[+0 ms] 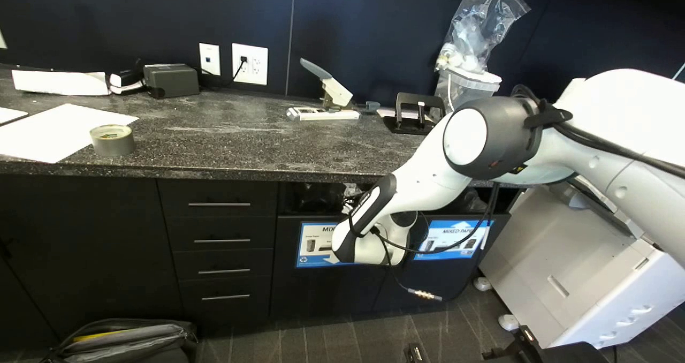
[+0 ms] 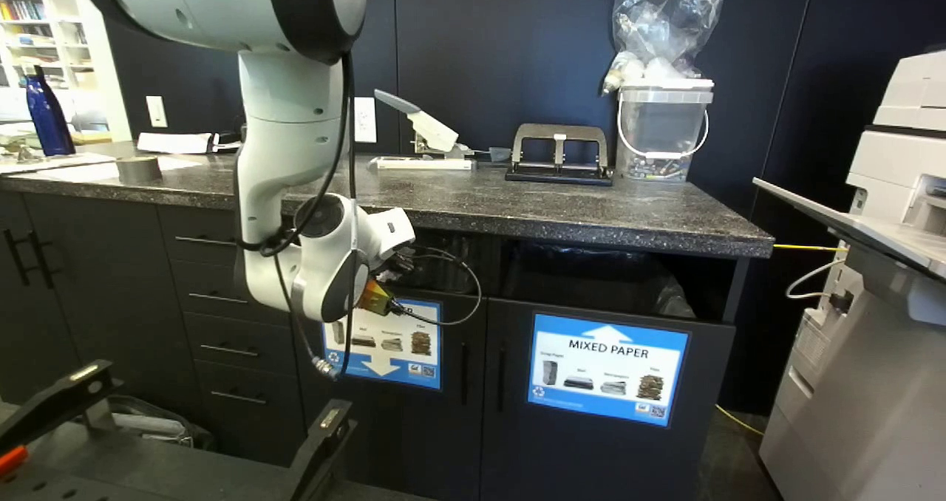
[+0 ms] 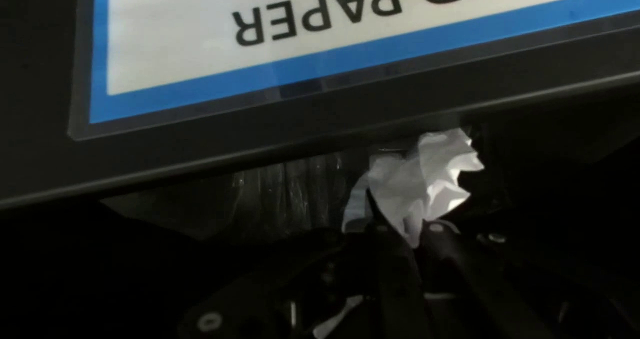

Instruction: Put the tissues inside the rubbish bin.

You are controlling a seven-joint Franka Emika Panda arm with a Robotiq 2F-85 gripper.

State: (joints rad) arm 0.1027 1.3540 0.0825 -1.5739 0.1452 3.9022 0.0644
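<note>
A crumpled white tissue (image 3: 415,179) shows in the wrist view, pinched between the dark fingertips of my gripper (image 3: 409,231). My gripper is shut on it and sits in the slot above a cabinet door marked mixed paper. The clear liner of the rubbish bin (image 3: 290,194) hangs just beyond the door's top edge. In an exterior view the gripper (image 2: 397,263) points into the left bin opening, below the countertop; the arm hides most of it in an exterior view too. Other tissues are not in view.
The countertop (image 2: 473,209) overhangs the opening closely. The door sign (image 2: 429,338) is just below the wrist. A second bin opening (image 2: 591,272) lies to the right. A stapler (image 1: 326,114), hole punch (image 1: 420,114), tape roll (image 1: 112,141) and flat paper sheets (image 1: 53,133) lie on the counter.
</note>
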